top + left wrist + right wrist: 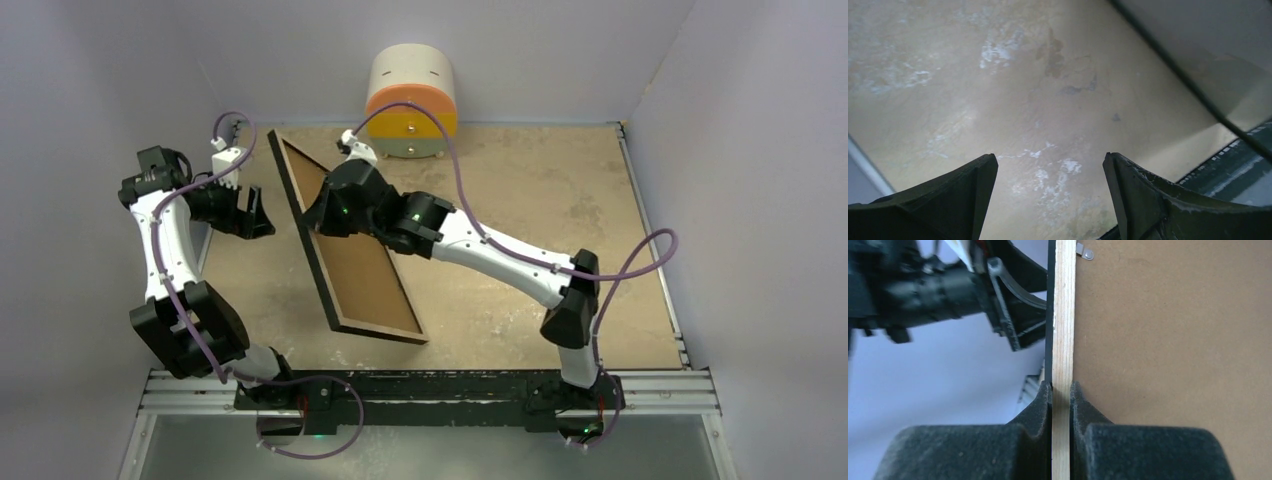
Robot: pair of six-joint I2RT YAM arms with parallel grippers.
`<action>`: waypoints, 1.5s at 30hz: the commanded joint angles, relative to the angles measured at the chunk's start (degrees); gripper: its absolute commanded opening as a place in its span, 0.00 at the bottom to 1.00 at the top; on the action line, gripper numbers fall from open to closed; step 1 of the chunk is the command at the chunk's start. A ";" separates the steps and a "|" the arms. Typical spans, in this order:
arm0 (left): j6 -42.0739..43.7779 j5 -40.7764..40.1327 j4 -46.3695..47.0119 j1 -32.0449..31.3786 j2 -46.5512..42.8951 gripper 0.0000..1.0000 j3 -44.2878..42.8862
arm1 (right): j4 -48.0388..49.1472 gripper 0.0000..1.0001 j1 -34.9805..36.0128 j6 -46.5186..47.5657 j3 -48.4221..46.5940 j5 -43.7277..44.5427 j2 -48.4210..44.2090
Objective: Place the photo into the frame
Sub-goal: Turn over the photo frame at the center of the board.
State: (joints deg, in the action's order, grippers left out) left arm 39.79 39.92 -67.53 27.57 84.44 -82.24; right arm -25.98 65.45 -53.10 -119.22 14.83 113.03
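Far left, above bare tabletop [973,105]: left pincer [1050,160] released, jaws spread wide, nothing between them. Just to its right, between the two arms: the frame [305,235], held at a slant over the tabletop, black front turned to the left arm, light wood edge and brown backing board [1173,340] to the right. Clenched on the frame's long left edge: right pincer [1061,390], one finger pressed on each face. Further back, by the wall: a cream-and-orange round-topped chest of drawers.
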 commanded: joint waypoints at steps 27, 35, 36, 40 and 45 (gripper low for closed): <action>-25.83 -6.21 19.37 -43.60 7.08 0.78 -19.16 | 22.92 0.53 -31.70 -12.75 47.93 -26.19 -36.72; -23.36 -10.15 19.15 -44.71 8.30 0.77 -15.12 | 12.20 0.69 -35.90 -5.09 46.19 -25.83 -38.49; -22.83 -10.91 19.30 -44.65 7.58 0.77 -13.60 | 10.28 0.68 -36.18 -3.50 45.70 -24.97 -38.84; -20.12 -13.48 19.74 -43.58 5.77 0.77 -6.72 | 2.52 0.65 -36.71 2.81 45.46 -20.52 -40.26; -14.40 -15.85 20.21 -38.52 5.27 0.77 1.32 | 3.17 0.58 -36.97 6.78 55.03 -16.85 -44.86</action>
State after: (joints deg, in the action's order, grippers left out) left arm 19.97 27.49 -48.45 -15.27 91.98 -85.58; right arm -21.30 28.75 -51.99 -69.08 -5.39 73.25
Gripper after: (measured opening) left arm 0.770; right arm 0.618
